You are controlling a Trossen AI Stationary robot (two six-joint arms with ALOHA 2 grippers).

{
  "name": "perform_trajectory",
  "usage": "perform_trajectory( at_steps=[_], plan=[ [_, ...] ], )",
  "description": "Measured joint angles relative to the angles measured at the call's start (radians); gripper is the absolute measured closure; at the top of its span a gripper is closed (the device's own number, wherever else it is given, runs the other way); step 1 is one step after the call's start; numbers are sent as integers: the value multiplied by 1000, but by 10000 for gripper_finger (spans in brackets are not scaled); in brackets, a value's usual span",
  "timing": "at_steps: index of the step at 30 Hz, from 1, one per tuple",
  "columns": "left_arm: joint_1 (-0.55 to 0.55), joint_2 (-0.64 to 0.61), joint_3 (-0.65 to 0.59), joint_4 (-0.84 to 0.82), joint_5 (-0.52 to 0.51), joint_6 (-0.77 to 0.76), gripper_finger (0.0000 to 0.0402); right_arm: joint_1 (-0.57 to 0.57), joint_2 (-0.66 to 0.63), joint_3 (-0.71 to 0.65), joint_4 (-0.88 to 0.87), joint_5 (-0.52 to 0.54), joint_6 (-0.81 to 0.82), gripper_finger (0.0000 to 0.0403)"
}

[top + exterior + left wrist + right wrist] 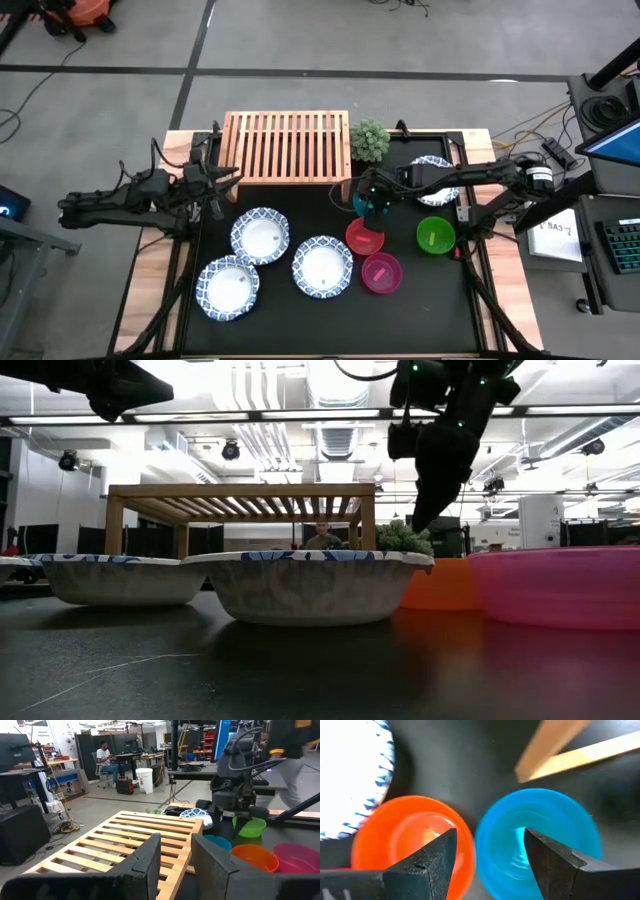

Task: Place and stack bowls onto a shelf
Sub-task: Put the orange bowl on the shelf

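Observation:
The light-wood shelf (285,145) stands at the table's far side with nothing on its slats. Three white bowls with blue rims (260,235) (322,266) (229,287) rest on the black mat, and another white bowl (436,172) lies partly under my right arm. The blue bowl (545,820), red bowl (395,835), magenta bowl (381,272) and green bowl (435,236) sit upright on the mat. My right gripper (490,834) hangs open above the blue bowl's rim beside the red bowl, pointing steeply down. My left gripper (176,840) waits open and level at the shelf's left end.
A small green potted plant (369,140) stands at the shelf's right end, close to the blue bowl. The red and magenta bowls sit close together near my right gripper. A person walks beyond the table's right side, and another person sits far off in the room.

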Motion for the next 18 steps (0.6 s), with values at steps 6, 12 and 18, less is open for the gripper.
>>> perform_trajectory(
  at_steps=[6, 12, 18],
  plan=[
    [0, 1, 0, 0, 0, 20, 310, 84, 17, 0, 141, -7, 8, 181],
    [0, -2, 0, -1, 0, 32, 310, 109, 66, 0, 182, 30, -42, 181],
    [0, -1, 0, -6, 0, 34, 310, 122, 118, 56, 115, 29, -188, 182]
  ],
)
